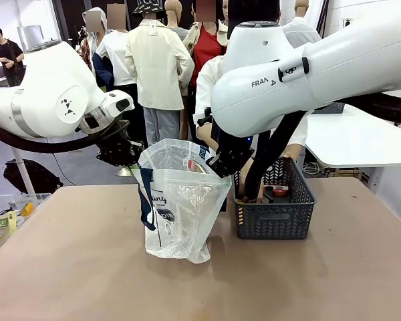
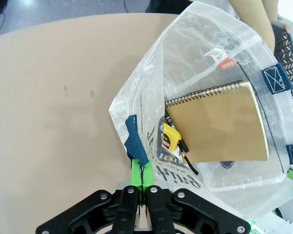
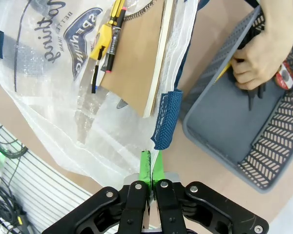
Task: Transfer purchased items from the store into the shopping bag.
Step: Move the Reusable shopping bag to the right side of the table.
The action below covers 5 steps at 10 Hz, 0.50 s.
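left gripper (image 2: 140, 171): pads pinched tight on the shopping bag (image 1: 180, 200) rim, at the end of a navy strap (image 2: 136, 139)
right gripper (image 3: 150, 168): pads pinched on the opposite rim, just below the other navy strap end (image 3: 167, 117)
bag: upright on the table (image 1: 67, 267), mouth held open between both grippers
in bag: brown-cover spiral notebook (image 2: 219, 124), yellow-and-black item (image 2: 170, 139) and pens (image 3: 112, 29) beside it
basket (image 1: 274, 217): dark grey, lattice sides, just beside the bag on the robot's right
person's hand (image 3: 261, 51): inside the basket, fingers curled on something dark, can't tell what
red item (image 3: 284, 75): in the basket, next to that hand
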{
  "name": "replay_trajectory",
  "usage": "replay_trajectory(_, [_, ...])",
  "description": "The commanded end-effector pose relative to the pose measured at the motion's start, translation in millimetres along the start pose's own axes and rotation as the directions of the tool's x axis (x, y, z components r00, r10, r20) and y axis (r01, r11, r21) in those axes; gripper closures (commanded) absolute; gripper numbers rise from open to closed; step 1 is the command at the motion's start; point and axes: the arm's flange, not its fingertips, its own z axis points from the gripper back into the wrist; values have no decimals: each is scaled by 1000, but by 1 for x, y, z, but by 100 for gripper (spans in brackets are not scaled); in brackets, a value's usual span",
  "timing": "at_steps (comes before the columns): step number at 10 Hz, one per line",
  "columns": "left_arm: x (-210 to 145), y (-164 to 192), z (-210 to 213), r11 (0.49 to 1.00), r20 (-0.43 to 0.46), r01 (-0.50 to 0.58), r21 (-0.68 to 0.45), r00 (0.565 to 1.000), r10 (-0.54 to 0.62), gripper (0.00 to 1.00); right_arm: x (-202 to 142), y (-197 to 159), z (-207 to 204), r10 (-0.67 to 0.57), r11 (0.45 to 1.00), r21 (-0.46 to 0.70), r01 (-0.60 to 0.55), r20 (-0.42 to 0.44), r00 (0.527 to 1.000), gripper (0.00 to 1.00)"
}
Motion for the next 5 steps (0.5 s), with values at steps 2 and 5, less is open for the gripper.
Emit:
replay_trajectory(2, [1, 1, 1, 1000, 2, -1, 0, 1000, 1, 100, 0, -2, 1, -5, 1000, -3, 5, 3, 1000, 100])
replay_trajectory(5, [1, 1, 1, 1000, 2, -1, 0, 1000, 1, 100, 0, -2, 1, -5, 1000, -3, 5, 3, 1000, 100])
